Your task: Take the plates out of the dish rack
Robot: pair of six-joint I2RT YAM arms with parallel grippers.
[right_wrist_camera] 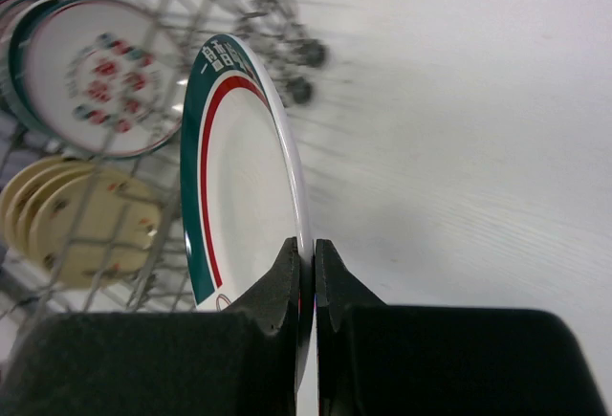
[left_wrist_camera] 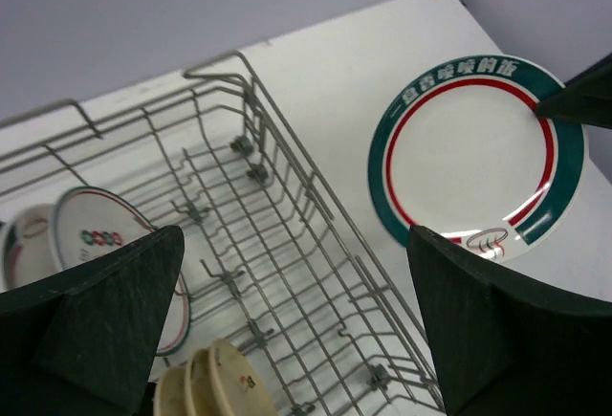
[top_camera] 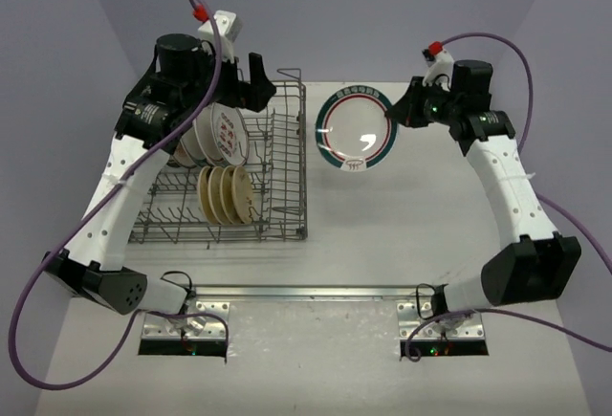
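Your right gripper (right_wrist_camera: 308, 251) has its two jaws closed tight on the rim of the banded plate (top_camera: 356, 129). One finger is on each face, with only the thickness of the rim between them. In the right wrist view you see this plate at a slant, as a narrow oval running up from the jaws toward the dish rack (top_camera: 282, 182). From above, its face is turned up and looks almost a full circle. The green lettering is on the far side of the rim, and the jaws hold the rim at its right far part. The plate is over the table (top_camera: 430, 234), just beside the right side of the rack. It hangs clear of the table.

Your left gripper (left_wrist_camera: 295, 244) is wide open and holds nothing. It hangs above the far part of the rack, and the wire floor shows between its fingers (left_wrist_camera: 105, 320). Inside the rack, the white plates (top_camera: 218, 134) stand on edge in the left far part, leaning, with their printed faces turned to the right. The tan plates (top_camera: 228, 194) stand on edge nearer to you, packed together, faces also to the right.
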